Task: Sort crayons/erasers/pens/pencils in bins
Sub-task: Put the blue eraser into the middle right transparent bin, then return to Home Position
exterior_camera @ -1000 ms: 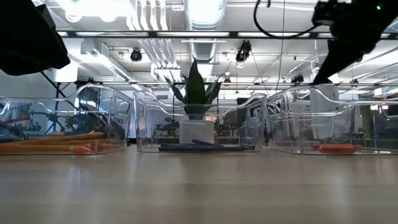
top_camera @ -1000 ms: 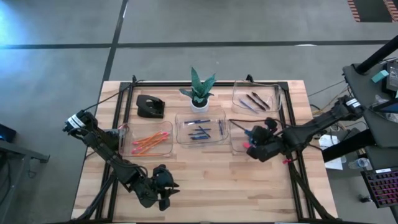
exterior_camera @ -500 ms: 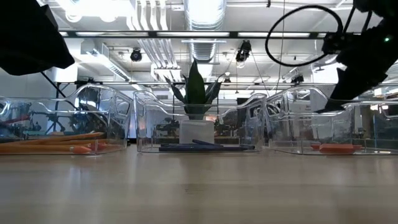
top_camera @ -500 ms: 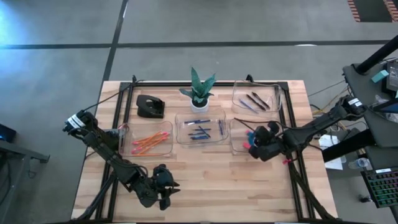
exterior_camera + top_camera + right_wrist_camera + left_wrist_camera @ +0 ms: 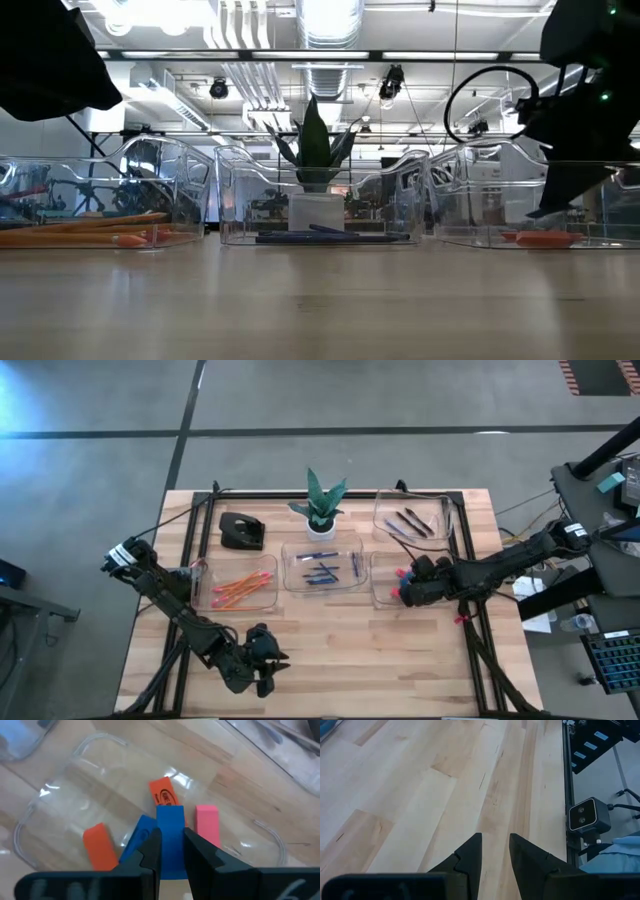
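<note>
Erasers first: right gripper [image 5: 172,851] has its jaws clamped on a blocky blue eraser [image 5: 170,827], hanging over the clear plastic bin [image 5: 378,592] at the desk's right side. Inside that bin I count 2 orange erasers [image 5: 163,793], 1 pink one [image 5: 207,824] and another blue one [image 5: 138,834].

4 clear bins total w/ rounded corners. Left bin [image 5: 270,600] has the long orange pencils [image 5: 238,588], can't count exactly. Middle bin [image 5: 296,586] holds short blue crayons [image 5: 322,571], 6ish. Far right bin [image 5: 382,510] has 2 dark slim pens [image 5: 411,523] and 1 pale blue one.

Left gripper [image 5: 494,851] sits over bare wood desk [image 5: 340,650] near the front edge, jaws slightly apart, nothing in them.
</note>
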